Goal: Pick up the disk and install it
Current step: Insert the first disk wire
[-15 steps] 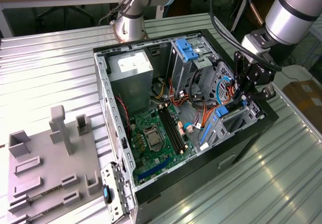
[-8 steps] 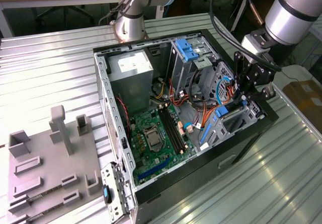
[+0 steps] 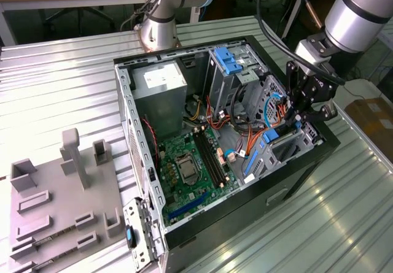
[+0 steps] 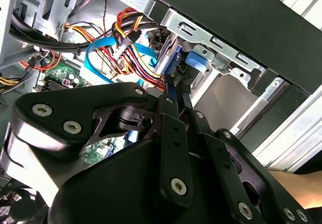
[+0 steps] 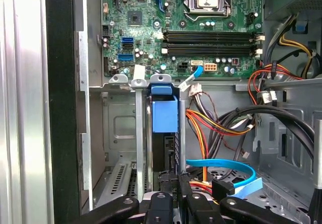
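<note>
Disk: in the exterior view, my pincer (image 3: 302,121) hangs over the drive cage (image 3: 288,147) at the open computer case's (image 3: 184,61) exterior-view right edge; no writing readable.
Second wrist view: my fingers (image 4: 168,110) pinch a thin blue-edged silver disk (image 4: 170,63) standing on edge in the cage.
First wrist view: disk (image 5: 164,133) seated upright in a cage slot, blue rail (image 5: 164,110) showing, dark body below; motherboard (image 5: 181,27) beyond.

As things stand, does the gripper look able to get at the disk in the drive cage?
Probably yes. The gripper is already down at the disk, which stands on edge in the drive cage, its fingers closed on the disk's near edge. Nothing lies between them.
</note>
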`<state>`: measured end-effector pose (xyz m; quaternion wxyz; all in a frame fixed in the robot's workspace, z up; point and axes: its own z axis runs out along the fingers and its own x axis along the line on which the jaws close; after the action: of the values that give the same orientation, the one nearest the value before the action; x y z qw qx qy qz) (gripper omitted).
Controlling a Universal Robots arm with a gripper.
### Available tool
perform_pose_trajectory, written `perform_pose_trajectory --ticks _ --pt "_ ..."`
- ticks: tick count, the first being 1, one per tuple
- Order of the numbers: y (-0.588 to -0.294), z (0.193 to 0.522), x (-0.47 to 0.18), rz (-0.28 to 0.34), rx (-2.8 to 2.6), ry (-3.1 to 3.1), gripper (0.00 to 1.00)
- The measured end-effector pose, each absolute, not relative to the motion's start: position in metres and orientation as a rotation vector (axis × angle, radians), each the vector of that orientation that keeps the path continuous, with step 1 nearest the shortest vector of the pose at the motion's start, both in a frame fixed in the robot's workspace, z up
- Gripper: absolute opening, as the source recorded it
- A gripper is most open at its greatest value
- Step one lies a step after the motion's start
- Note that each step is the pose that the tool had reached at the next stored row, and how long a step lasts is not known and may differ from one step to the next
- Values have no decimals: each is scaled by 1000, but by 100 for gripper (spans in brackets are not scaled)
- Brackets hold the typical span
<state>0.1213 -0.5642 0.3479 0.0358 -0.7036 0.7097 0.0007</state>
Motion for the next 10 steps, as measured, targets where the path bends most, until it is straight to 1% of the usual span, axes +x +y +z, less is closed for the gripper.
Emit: perform_pose_trajectory --ticks 10 --pt "-564 346 121 2 -2161 2180 17"
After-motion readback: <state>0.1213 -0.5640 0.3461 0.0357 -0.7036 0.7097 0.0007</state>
